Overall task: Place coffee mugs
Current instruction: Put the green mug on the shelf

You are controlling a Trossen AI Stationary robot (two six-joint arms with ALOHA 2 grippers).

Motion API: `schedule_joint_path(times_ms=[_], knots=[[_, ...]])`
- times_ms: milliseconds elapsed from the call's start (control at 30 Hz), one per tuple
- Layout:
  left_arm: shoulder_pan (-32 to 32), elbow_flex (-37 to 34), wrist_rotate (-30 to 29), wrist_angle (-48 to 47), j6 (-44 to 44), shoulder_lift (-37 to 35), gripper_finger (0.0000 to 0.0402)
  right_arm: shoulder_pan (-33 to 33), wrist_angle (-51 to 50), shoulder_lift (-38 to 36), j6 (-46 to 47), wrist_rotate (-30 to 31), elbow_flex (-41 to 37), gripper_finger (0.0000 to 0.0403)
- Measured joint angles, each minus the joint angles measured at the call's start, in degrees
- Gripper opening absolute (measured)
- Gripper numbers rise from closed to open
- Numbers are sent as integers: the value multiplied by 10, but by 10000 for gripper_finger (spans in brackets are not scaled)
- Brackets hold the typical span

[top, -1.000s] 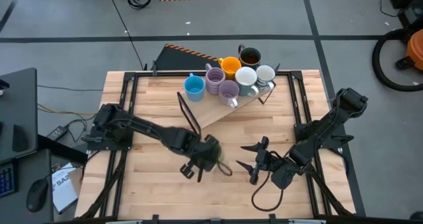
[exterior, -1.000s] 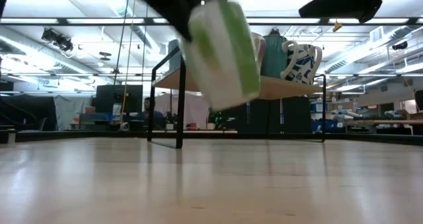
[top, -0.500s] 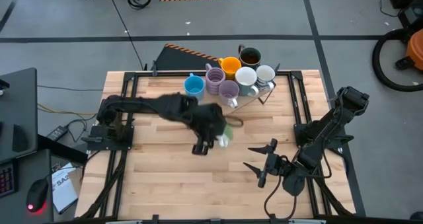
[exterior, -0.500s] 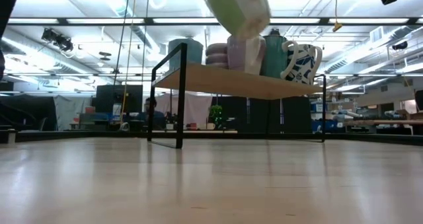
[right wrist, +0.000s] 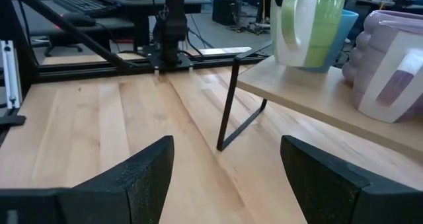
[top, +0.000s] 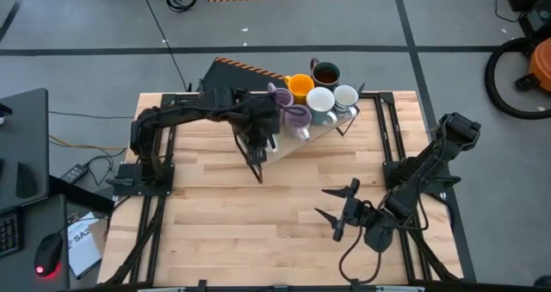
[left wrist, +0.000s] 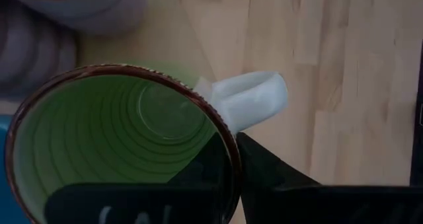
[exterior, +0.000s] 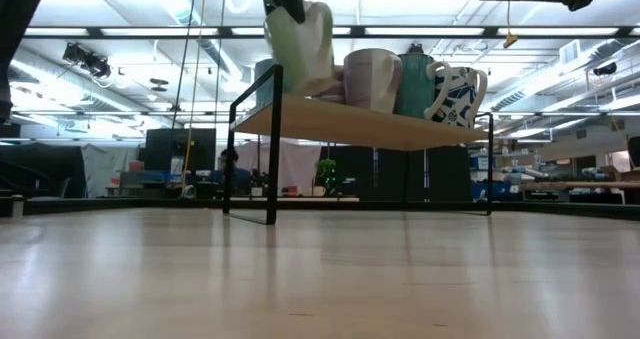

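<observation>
My left gripper (top: 263, 135) is shut on the green mug (exterior: 300, 41), a white-handled mug with a green inside (left wrist: 125, 131). It holds the mug over the left end of the low wooden shelf (exterior: 360, 119), in front of the blue mug (right wrist: 347, 19). I cannot tell whether the green mug's base touches the shelf. Two purple mugs (top: 297, 115), an orange (top: 299, 85), a dark (top: 325, 72) and two white mugs (top: 320, 100) stand on the shelf. My right gripper (top: 337, 214) hangs open over the table's near right part. My left gripper pinches the green mug's rim (left wrist: 228, 135) just beside the white handle (left wrist: 244, 98), one finger inside the mug and one outside. The fingers come from above, pointing down. The mug hangs nearly upright, tilted a little, at the shelf's top.
The shelf (top: 331, 127) stands slanted at the table's far middle on thin black legs (right wrist: 228, 105). Bare wooden table (top: 215, 223) lies between it and the near edge. Black frame rails (top: 164, 120) run along both sides.
My left gripper has carried the green mug up from the table's near middle toward the far edge, over the shelf's left end. The mug, strongly tilted before, now hangs nearly upright. My right gripper has drawn back a little toward the table's near right, still open.
</observation>
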Motion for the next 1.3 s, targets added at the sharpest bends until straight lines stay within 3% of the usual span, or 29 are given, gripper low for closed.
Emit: schedule_joint_path(times_ms=[400,1300], knots=[[1,-1,26,-6,-4,32,29,0,-4,0,-3,0,0,284],[-1,-1,-16,7,-33,33,30,0,-4,0,2,-1,0,284]])
